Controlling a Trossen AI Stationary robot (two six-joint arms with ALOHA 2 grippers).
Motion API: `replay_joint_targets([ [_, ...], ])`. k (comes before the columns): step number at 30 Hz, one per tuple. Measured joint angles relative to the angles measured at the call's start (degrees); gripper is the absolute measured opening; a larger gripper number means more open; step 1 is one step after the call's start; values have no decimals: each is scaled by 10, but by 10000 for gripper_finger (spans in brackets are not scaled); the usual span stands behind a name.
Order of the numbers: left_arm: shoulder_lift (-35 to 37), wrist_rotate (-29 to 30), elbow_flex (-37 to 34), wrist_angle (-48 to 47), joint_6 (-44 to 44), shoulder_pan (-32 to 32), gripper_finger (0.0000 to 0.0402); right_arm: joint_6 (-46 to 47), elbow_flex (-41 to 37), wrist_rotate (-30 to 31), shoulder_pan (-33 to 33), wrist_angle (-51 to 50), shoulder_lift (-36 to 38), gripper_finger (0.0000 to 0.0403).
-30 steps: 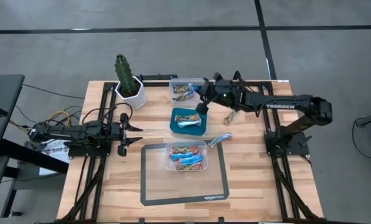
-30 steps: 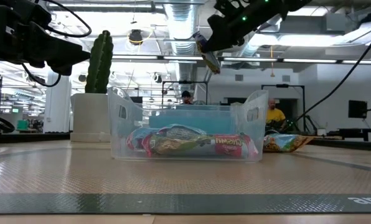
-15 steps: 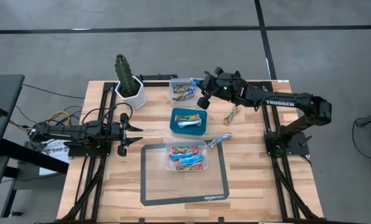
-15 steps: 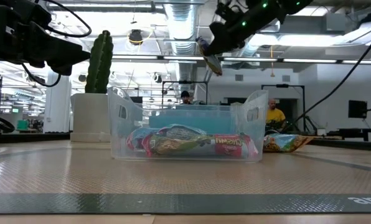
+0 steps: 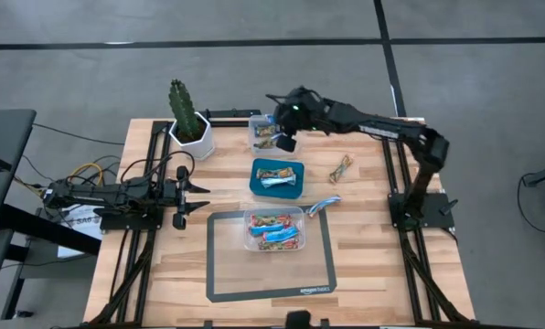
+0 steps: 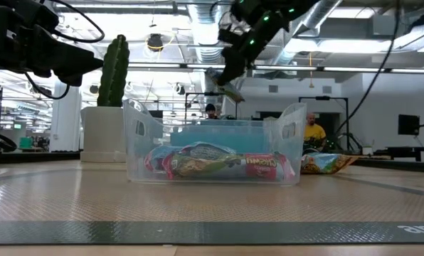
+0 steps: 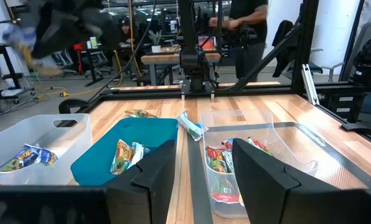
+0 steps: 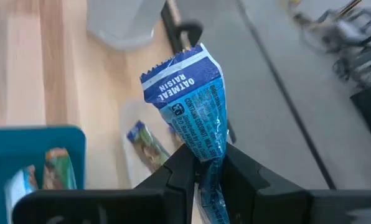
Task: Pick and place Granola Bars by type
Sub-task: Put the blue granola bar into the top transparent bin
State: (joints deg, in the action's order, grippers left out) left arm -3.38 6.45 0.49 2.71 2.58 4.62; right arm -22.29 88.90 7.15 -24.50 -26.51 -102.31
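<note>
My right gripper (image 5: 285, 139) is shut on a bright blue granola bar (image 8: 192, 112), hovering over the far clear bin (image 5: 265, 133), which holds tan bars (image 8: 149, 149). In the low view the bar (image 6: 226, 89) hangs high above the bins. The teal bin (image 5: 279, 177) holds both blue and tan bars, and the clear bin (image 5: 272, 228) on the grey mat holds blue and red-and-green bars. One tan bar (image 5: 341, 169) and one blue bar (image 5: 323, 205) lie loose on the table. My left gripper (image 7: 198, 177) is open and waits near the table's left edge (image 5: 197, 196). My right gripper pinches the blue bar between its two fingers (image 8: 179, 171) at one end of the wrapper (image 8: 205, 158). The other end, printed OATMEAL RAISIN, sticks out past the fingertips. The fingers come slanting from above, and the bar is lifted clear, hanging tilted.
A cactus in a white pot (image 5: 188, 123) stands at the far left corner beside the far clear bin. The grey mat (image 5: 271, 260) has free room near its front. People and desks show in the room beyond the table.
My right gripper has carried the blue bar from beside the teal bin's far right corner toward the table's far edge and left, to above the far clear bin, turning as it went. The bar stays pinched.
</note>
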Motion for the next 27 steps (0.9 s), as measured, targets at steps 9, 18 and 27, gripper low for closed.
replay_joint_targets([
  [9,0,0,0,0,0,0,153,-54,184,-66,-31,-160,-137,54],
  [18,0,0,0,0,0,0,153,-83,280,-98,-41,-254,-236,54],
  [27,0,0,0,0,0,0,153,-92,289,-118,-50,-275,-255,54],
])
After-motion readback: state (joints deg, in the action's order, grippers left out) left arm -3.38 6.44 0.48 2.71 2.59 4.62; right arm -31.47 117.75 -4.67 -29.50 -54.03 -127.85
